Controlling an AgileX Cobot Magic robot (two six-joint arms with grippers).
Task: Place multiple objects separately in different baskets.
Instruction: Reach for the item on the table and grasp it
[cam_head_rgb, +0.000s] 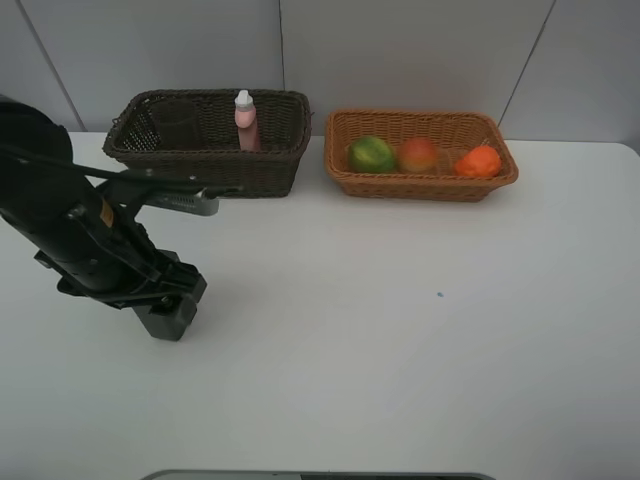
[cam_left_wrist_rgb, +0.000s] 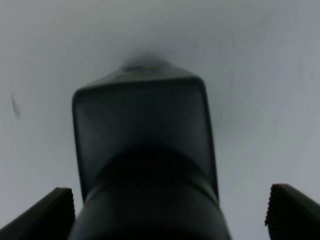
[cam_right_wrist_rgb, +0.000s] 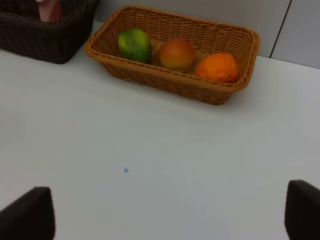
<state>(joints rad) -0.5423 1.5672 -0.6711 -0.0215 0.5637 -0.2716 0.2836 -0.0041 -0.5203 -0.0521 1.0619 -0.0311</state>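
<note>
While two wicker baskets stand side by side at the far edge of the white tabletop (cam_head_rgb: 400, 330), their contents differ in count. One dark brown basket (cam_head_rgb: 210, 150), the deeper of the two, holds two visible items: one dark cylindrical thing and one slim pink bottle with a white cap (cam_head_rgb: 245, 120), upright against its far wall. One light orange-brown basket (cam_head_rgb: 420, 160), shallower, holds three fruits in a row: one green round fruit (cam_head_rgb: 371, 154), one red-yellow peach (cam_head_rgb: 419, 155) in the middle, and one orange (cam_head_rgb: 479, 161). The fruits lie close together, the green one nearest the dark basket.

One dark grey box-shaped thing stands on the tabletop under the left arm, well apart from both baskets; in the high view only a dark blocky shape shows there and cannot be told apart from the arm.

One arm is seen from the high camera. The left arm reaches in from the left edge, angled down, with the left gripper (cam_left_wrist_rgb: 170, 210) low over the tabletop. Its jaws are spread wide, one fingertip (cam_left_wrist_rgb: 55, 210) on either side of the box-shaped thing, with a gap on each side.

The right gripper (cam_right_wrist_rgb: 170, 215) appears only in its own wrist view, raised above bare tabletop facing the light basket, jaws spread wide with nothing between them.
</note>
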